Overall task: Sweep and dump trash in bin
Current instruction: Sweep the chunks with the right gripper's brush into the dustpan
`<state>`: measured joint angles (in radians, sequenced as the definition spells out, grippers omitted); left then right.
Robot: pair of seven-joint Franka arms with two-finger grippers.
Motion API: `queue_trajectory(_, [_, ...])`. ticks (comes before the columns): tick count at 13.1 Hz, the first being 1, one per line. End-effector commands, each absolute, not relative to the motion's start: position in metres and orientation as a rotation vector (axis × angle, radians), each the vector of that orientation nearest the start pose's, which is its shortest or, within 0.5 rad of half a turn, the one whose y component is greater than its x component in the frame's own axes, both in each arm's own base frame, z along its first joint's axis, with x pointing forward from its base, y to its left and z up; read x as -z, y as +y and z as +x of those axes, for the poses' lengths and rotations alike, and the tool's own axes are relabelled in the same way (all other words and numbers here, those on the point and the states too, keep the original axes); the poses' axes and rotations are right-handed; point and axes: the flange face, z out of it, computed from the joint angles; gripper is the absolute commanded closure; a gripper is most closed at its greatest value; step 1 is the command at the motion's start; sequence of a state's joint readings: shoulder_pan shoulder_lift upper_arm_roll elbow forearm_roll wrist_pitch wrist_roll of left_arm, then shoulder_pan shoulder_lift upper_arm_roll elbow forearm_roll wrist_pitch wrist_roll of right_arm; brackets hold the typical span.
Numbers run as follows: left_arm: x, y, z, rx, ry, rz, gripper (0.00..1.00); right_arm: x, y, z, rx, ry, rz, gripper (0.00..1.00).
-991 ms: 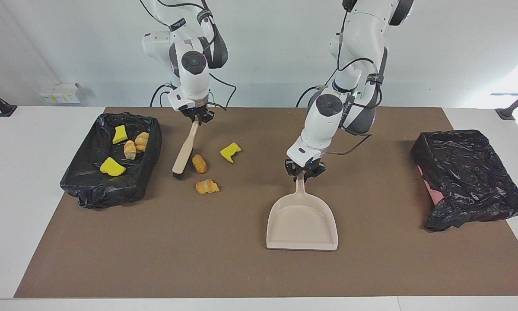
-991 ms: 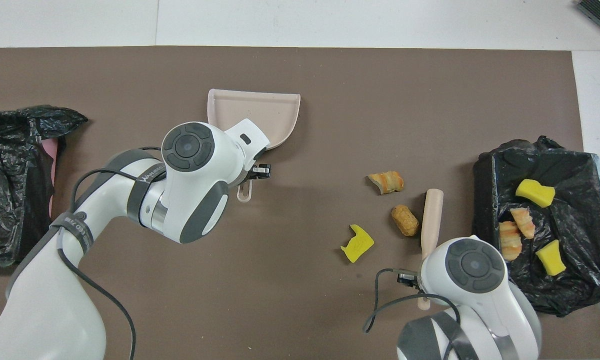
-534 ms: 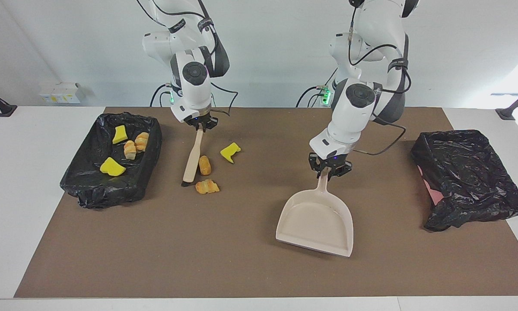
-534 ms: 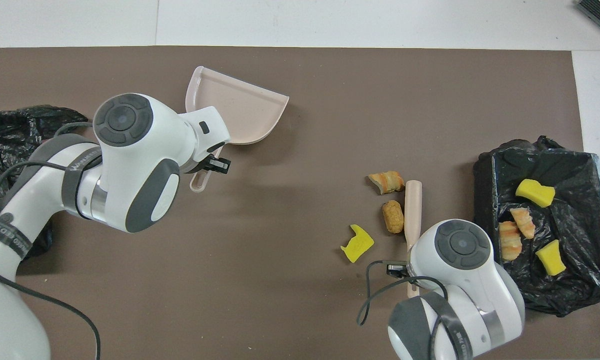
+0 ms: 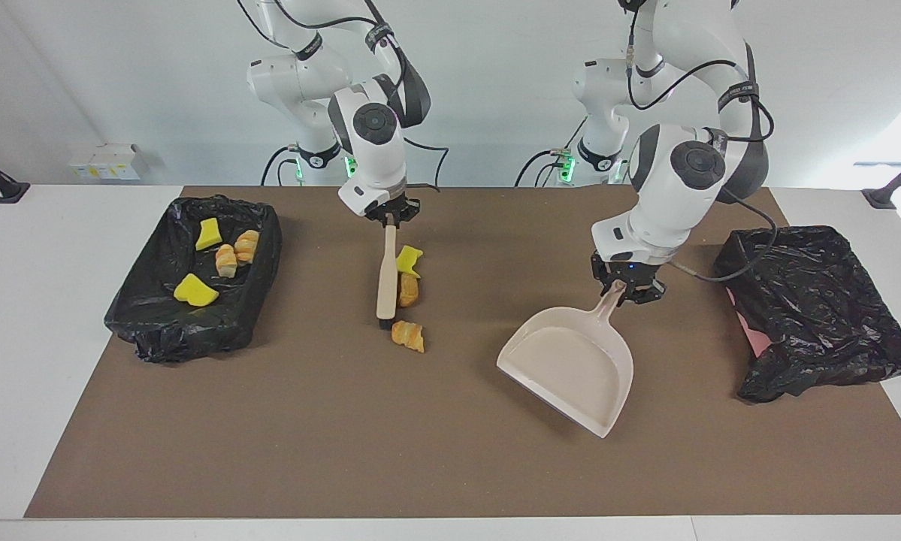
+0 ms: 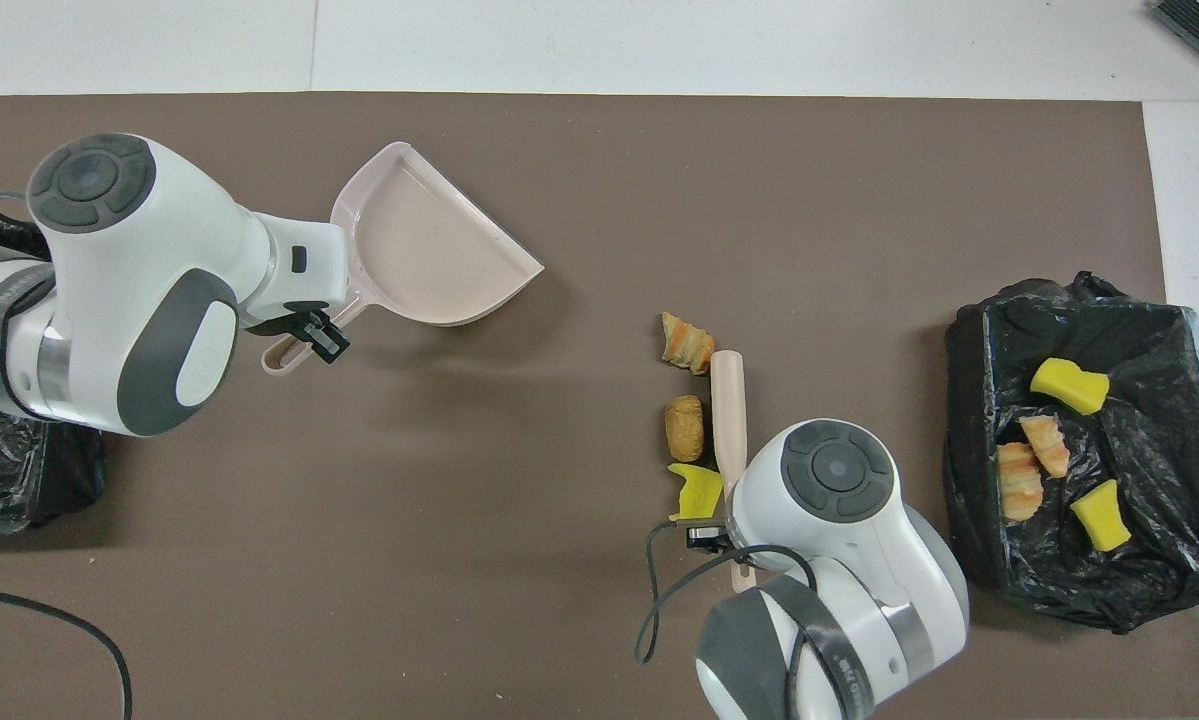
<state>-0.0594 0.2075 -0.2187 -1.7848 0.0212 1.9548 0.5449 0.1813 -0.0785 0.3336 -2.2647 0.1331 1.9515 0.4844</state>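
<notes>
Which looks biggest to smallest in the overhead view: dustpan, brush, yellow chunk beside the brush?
1. dustpan, though it is raised, so nearer the camera
2. brush, partly hidden by the arm
3. yellow chunk

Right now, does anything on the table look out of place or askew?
Yes. The dustpan in the left gripper sits skewed, its mouth turned away from the three loose trash pieces lined up beside the right gripper's brush.
</notes>
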Motion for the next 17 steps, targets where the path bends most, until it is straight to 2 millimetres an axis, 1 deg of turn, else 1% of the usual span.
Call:
queue_trajectory(1, [-0.441,-0.143,0.591,-0.069,1.506,-2.78,1.0,-0.403,0.268,0.418,-0.492,0.196,-3.168,1.0])
queue_trajectory(2, [-0.441,-0.142,0.59,-0.071,1.717,-2.659,1.0,-0.417,0.265,0.415,-0.534,0.262,-3.181,1.0])
queue_trajectory(3, [-0.44,-0.143,0.589,-0.062,1.865,-2.559,1.0,-0.425,0.262,0.408,-0.565,0.304,-3.196,1.0])
queue_trajectory(4, [-0.437,-0.142,0.586,-0.066,1.952,-2.494,1.0,-0.428,0.266,0.4,-0.565,0.375,-3.209,1.0])
queue_trajectory(5, [-0.434,-0.141,0.581,-0.066,1.988,-2.462,1.0,-0.431,0.268,0.393,-0.559,0.463,-3.213,1.0])
queue_trajectory(6, [-0.428,-0.142,0.577,-0.071,2.023,-2.434,1.0,-0.432,0.278,0.381,-0.562,0.511,-3.222,1.0])
queue_trajectory(8, [-0.415,-0.148,0.564,-0.092,2.097,-2.374,1.0,-0.434,0.285,0.363,-0.554,0.685,-3.221,1.0])
queue_trajectory(9, [-0.412,-0.153,0.557,-0.096,2.118,-2.353,1.0,-0.434,0.294,0.348,-0.572,0.765,-3.194,1.0])
queue_trajectory(10, [-0.409,-0.168,0.548,-0.105,2.149,-2.322,1.0,-0.432,0.298,0.333,-0.61,0.833,-3.153,1.0])
queue_trajectory(11, [-0.403,-0.193,0.536,-0.122,2.199,-2.276,1.0,-0.429,0.295,0.32,-0.618,0.88,-3.139,1.0])
queue_trajectory(12, [-0.394,-0.205,0.528,-0.13,2.226,-2.237,1.0,-0.425,0.294,0.309,-0.605,0.896,-3.128,1.0])
queue_trajectory(13, [-0.394,-0.217,0.519,-0.094,2.244,-2.185,1.0,-0.42,0.298,0.302,-0.593,0.925,-3.095,1.0])
queue_trajectory(14, [-0.393,-0.231,0.511,-0.081,2.252,-2.168,1.0,-0.411,0.308,0.297,-0.568,0.942,-3.08,1.0])
queue_trajectory(15, [-0.392,-0.242,0.504,-0.086,2.229,-2.187,1.0,-0.4,0.319,0.295,-0.549,0.951,-3.073,1.0])
queue_trajectory(16, [-0.388,-0.263,0.492,-0.1,2.238,-2.154,1.0,-0.392,0.324,0.295,-0.546,0.929,-3.073,1.0])
queue_trajectory(17, [-0.382,-0.279,0.482,-0.115,2.206,-2.152,1.0,-0.382,0.326,0.298,-0.56,0.92,-3.075,1.0])
